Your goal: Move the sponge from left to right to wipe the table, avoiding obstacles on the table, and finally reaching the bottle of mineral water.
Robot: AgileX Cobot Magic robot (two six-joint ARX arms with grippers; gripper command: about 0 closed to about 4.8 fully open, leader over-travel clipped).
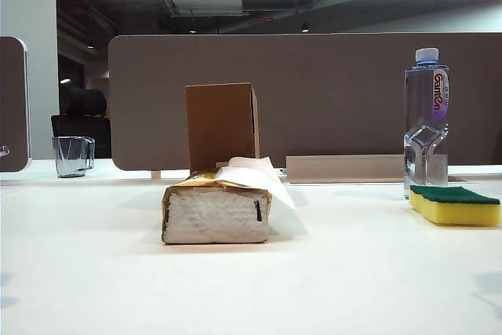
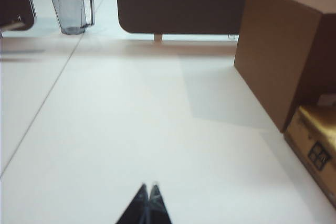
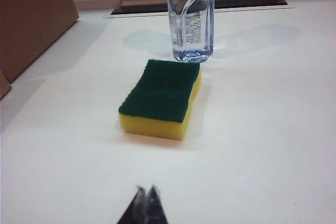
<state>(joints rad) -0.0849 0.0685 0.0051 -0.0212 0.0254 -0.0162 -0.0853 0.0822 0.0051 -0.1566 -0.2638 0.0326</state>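
Bottle of mineral water [image 1: 427,119] labelled "Ganten" beside sponge [image 3: 160,98]; my left gripper [image 2: 148,186] and right gripper [image 3: 146,188] closed, empty

1. Sponge [image 1: 454,205]: 1, yellow w/ green top.
2. Bottle [image 1: 426,119]: 1, clear, white cap.
3. Box [image 1: 221,125]: 1, brown cardboard.
4. Tissue pack [image 1: 216,209]: 1, gold & white.
5. Cup [image 1: 73,155]: 1, clear glass.
6. Table [image 1: 251,288]: 1, white.
7. Grippers: 2, left gripper [image 2: 148,188] & right gripper [image 3: 146,189], both pinched closed.
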